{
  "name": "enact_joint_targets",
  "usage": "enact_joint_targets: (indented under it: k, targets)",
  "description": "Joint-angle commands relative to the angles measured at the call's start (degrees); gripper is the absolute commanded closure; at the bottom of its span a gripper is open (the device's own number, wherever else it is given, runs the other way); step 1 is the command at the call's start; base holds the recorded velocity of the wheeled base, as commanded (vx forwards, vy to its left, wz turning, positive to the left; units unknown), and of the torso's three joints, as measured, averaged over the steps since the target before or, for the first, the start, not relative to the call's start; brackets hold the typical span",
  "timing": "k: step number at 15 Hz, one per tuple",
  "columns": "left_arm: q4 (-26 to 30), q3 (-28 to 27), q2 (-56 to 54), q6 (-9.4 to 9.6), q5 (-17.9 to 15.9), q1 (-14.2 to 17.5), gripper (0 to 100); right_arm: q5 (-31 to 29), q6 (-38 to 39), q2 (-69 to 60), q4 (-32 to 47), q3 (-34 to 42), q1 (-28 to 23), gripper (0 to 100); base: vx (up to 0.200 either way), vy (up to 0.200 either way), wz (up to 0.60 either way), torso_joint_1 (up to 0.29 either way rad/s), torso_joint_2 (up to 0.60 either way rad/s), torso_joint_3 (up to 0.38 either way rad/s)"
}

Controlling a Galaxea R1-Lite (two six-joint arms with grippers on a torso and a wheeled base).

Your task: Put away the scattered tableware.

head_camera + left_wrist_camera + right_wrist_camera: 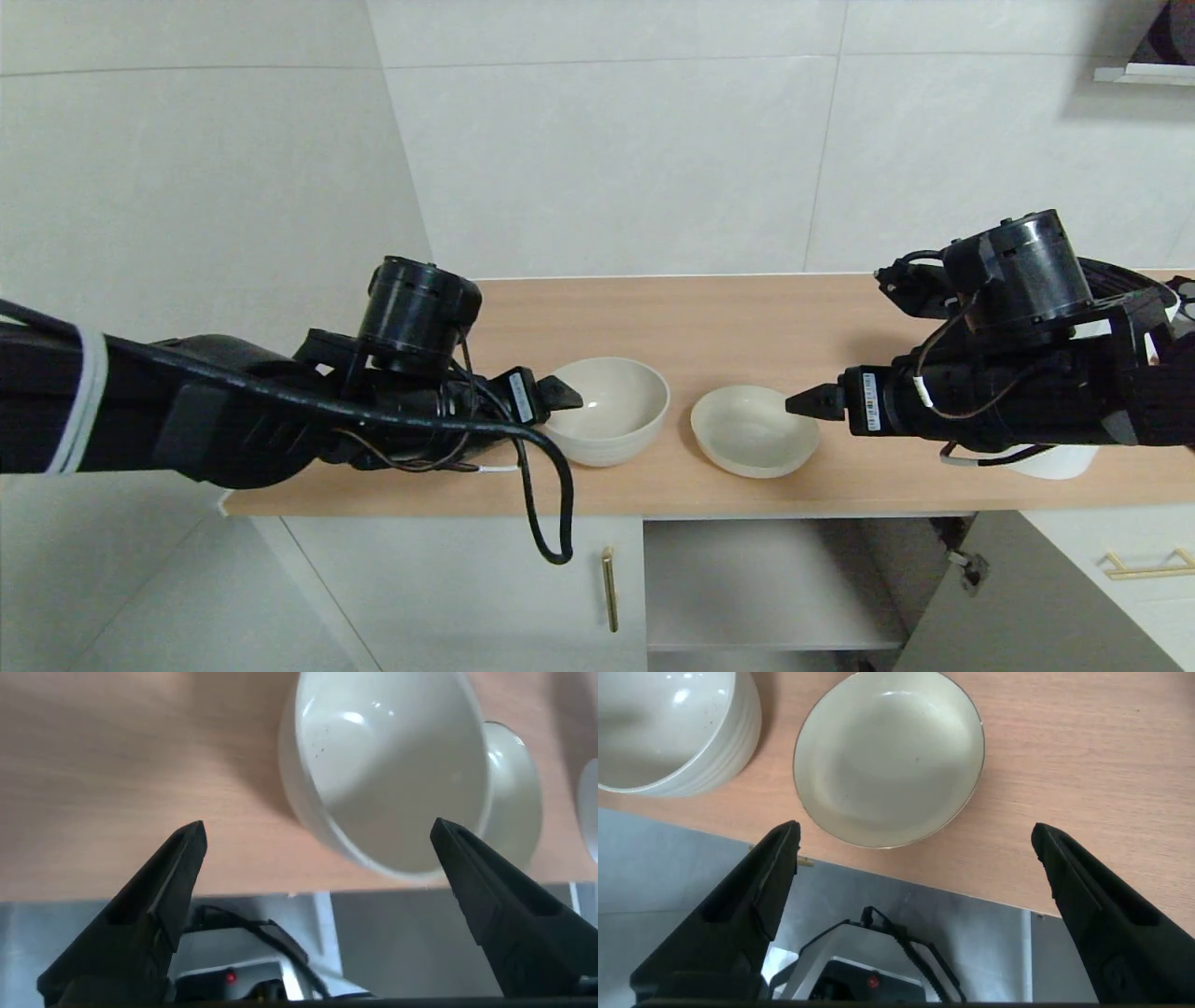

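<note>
Two bowls sit near the front edge of the wooden counter (728, 322). The deep white bowl (607, 409) (392, 775) (673, 728) is on the left. The shallow cream bowl (754, 431) (889, 758) (519, 793) is to its right. My left gripper (560, 392) (318, 831) hovers open at the deep bowl's left rim, holding nothing. From the right, my right gripper (805, 403) (915, 833) stands open just above the shallow bowl's right rim, also with nothing in it.
Another white dish (1055, 460) lies on the counter, mostly hidden under my right arm. Below the counter an open cabinet compartment (766, 579) shows a shelf, with its door (1027, 607) swung out to the right. A tiled wall backs the counter.
</note>
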Motion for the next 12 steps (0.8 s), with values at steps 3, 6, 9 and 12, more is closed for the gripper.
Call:
enact_joint_targets:
  k: [3,6,9,12]
  targets:
    - [-1.9,-0.5,4.2,-1.85,0.1,-0.2,0,0.1,0.0,0.2,0.0,0.0,0.0,0,0.000,0.000,0.00,0.000,0.00,0.000]
    - [-1.9,-1.3,4.3,-3.61,0.1,-0.2,0,0.1,0.0,0.2,0.0,0.0,0.0,0,0.000,0.000,0.00,0.000,0.00,0.000]
    - [-1.9,-1.4,4.2,-3.61,0.1,-0.2,100,0.1,0.0,0.0,0.0,0.1,0.0,0,0.000,0.000,0.00,0.000,0.00,0.000]
    - [-1.8,-1.3,3.8,-3.61,0.1,-0.2,100,0.0,0.0,0.1,0.0,0.0,0.0,0,0.000,0.000,0.00,0.000,0.00,0.000]
